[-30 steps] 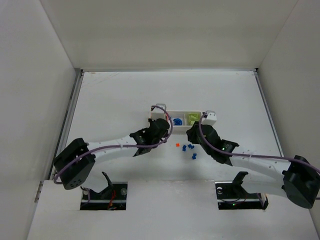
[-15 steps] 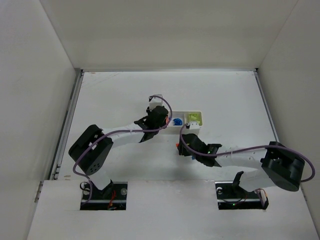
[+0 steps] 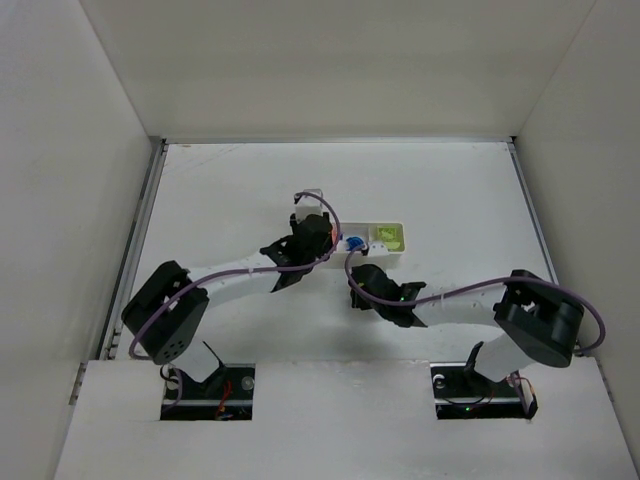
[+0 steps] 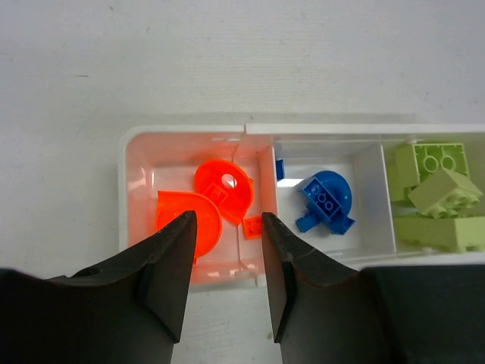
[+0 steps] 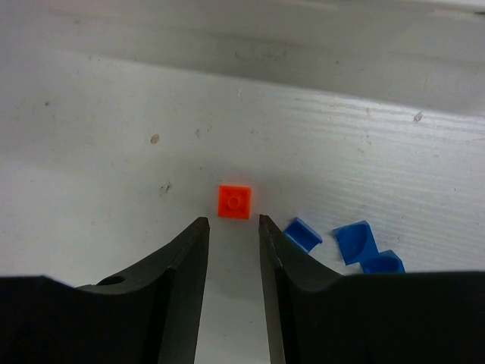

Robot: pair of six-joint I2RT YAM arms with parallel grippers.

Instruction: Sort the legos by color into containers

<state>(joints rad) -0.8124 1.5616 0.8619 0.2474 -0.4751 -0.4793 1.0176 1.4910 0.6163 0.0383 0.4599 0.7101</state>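
Note:
The long white tray holds orange legos in its left compartment, blue ones in the middle and lime-green ones on the right. My left gripper is open and empty, over the near edge of the orange compartment; the top view shows it at the tray's left end. My right gripper is open and empty, its tips just short of a small orange square lego on the table. Three loose blue legos lie right of it. In the top view the right gripper hides these pieces.
White walls enclose the table on the left, back and right. The two arms lie close together near the tray, the right forearm stretching across the near middle. The tray's near wall sits under the left fingers.
My right arm has swung left and its gripper now sits over the loose orange lego. My left gripper has moved away from me, over the tray's left end.

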